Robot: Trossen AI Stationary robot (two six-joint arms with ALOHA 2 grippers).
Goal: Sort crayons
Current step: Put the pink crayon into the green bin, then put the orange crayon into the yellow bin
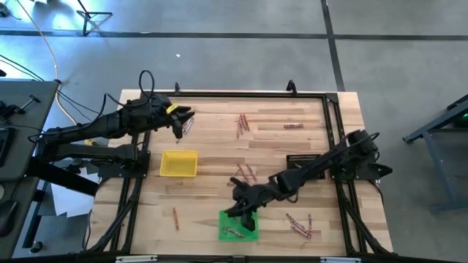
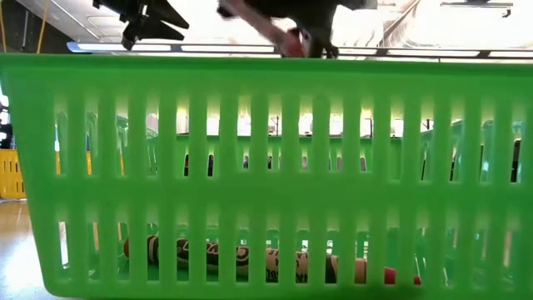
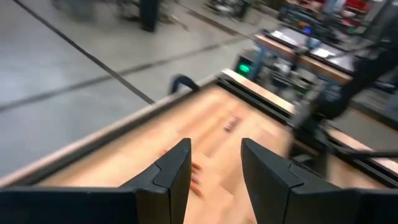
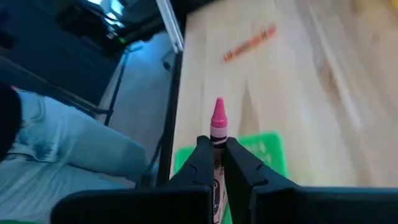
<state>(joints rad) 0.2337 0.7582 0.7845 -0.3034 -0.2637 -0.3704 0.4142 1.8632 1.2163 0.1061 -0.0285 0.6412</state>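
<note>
Right claw (image 4: 217, 163) pinches a pink crayon (image 4: 217, 127) between its narrow fingers, hovering just above the green tray (image 1: 250, 232) near the front edge of the wooden surface (image 1: 219, 153). Another crayon (image 1: 232, 232) already lies inside that tray. Beyond the green tray, toward the left arm, sits the yellow tray (image 1: 179, 164). Left claw (image 1: 180, 124), its fingers (image 3: 171, 180) partly open and holding nothing, hangs past the yellow tray, well apart from the green one. Loose crayons (image 1: 300, 227) lie just beside the green tray, others (image 1: 242, 123) far beyond it.
</note>
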